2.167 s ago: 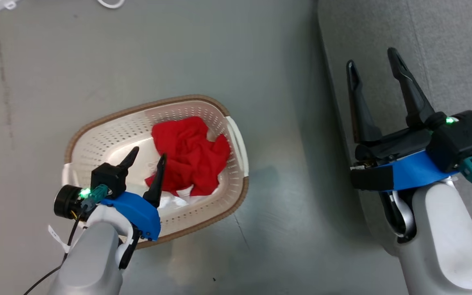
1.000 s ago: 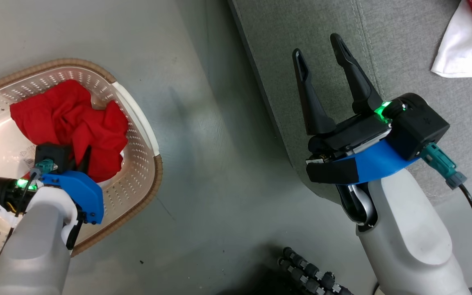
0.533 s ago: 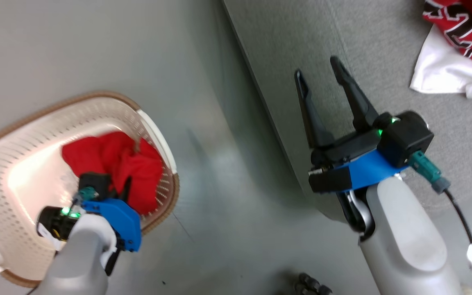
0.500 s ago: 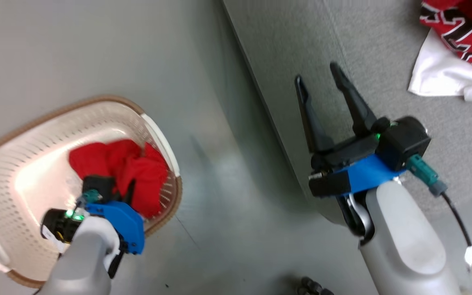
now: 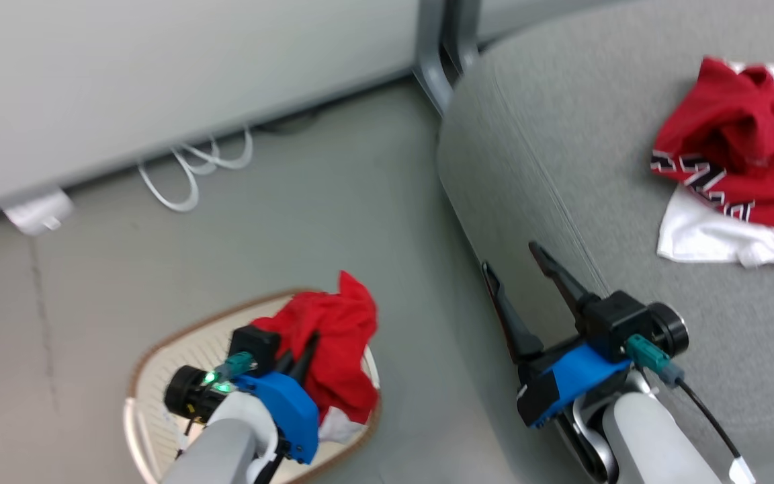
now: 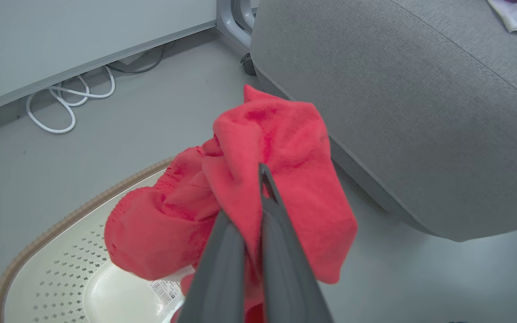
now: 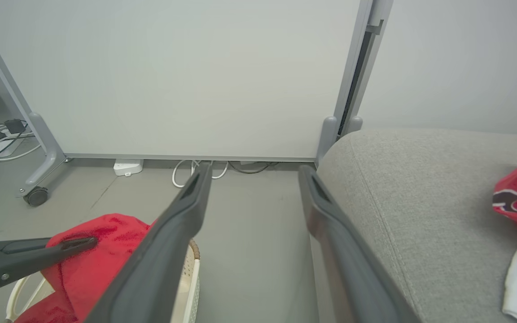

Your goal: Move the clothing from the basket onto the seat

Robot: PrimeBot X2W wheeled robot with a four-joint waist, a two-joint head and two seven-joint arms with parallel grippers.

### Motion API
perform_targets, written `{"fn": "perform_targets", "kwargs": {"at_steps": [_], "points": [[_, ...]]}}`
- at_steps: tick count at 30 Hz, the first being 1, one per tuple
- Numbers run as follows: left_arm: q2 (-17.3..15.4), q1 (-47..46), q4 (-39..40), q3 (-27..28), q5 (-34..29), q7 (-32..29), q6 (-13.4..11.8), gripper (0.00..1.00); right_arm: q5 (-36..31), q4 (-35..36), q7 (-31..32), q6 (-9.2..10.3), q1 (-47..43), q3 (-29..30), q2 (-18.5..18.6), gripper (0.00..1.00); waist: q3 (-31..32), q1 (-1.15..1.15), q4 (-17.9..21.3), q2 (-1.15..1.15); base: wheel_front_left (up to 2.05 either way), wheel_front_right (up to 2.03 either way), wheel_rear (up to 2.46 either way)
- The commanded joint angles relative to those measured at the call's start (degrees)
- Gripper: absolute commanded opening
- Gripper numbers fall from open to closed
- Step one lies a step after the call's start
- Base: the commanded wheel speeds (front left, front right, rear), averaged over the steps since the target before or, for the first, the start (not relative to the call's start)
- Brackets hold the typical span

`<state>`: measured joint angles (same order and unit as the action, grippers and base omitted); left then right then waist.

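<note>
The left gripper (image 5: 301, 348) is clamped on a bunched red shirt (image 5: 340, 336) that hangs lengthwise over the basket's (image 5: 158, 380) right end, one corner pointing up. The right gripper (image 5: 511, 259) is spread apart at the sofa's (image 5: 629, 269) left edge.

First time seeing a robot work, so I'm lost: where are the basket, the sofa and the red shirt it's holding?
basket (image 6: 47, 289): left wrist view, on its perforated wall.
sofa (image 5: 562, 134): head view, on the bare grey top.
red shirt (image 6: 285, 143): left wrist view, on the upper bunched fold.
</note>
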<state>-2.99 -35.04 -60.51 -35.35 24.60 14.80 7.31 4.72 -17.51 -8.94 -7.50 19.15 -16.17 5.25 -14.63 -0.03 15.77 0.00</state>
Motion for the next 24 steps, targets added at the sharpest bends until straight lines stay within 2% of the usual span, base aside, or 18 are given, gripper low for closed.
{"fn": "perform_targets", "kwargs": {"at_steps": [1, 5, 12, 17, 24], "points": [[-0.06, 1.28, 0.98, -1.78, 0.80, 0.27, 0.20, 0.00, 0.38, 0.46, 0.46, 0.02, -1.68, -0.17, 0.52, 1.00, 9.82, 0.03, -6.23, 0.00, 0.00, 0.00, 0.00], [0.04, -0.09, 4.95, -7.56, 4.96, -1.26, 0.20, 0.00, 1.13, 1.61, 2.34, 0.02, -4.10, -0.50, 0.79, 1.00, 14.16, 0.03, -8.13, 0.00, 0.00, 0.00, 0.00], [0.00, -7.17, 12.31, -15.69, 12.55, -5.24, 0.20, 0.00, 1.91, 4.00, 3.70, 0.02, -6.11, -0.64, 0.80, 1.00, 17.08, 0.03, -11.69, 0.00, 0.00, 0.00, 0.00], [0.01, -12.97, 14.52, -18.80, 16.04, -5.17, 0.19, 0.00, 2.08, 4.50, 4.41, 0.02, -7.08, -1.02, 0.59, 1.00, 18.13, 0.03, -13.33, 0.00, 0.00, 0.00, 0.00], [0.02, -18.07, 13.99, -21.63, 19.52, -4.97, 0.20, 0.00, 2.63, 4.39, 4.87, 0.02, -7.34, -2.38, 0.28, 1.00, 18.58, 0.03, -13.73, 0.00, 0.00, 0.00, 0.00]]}}
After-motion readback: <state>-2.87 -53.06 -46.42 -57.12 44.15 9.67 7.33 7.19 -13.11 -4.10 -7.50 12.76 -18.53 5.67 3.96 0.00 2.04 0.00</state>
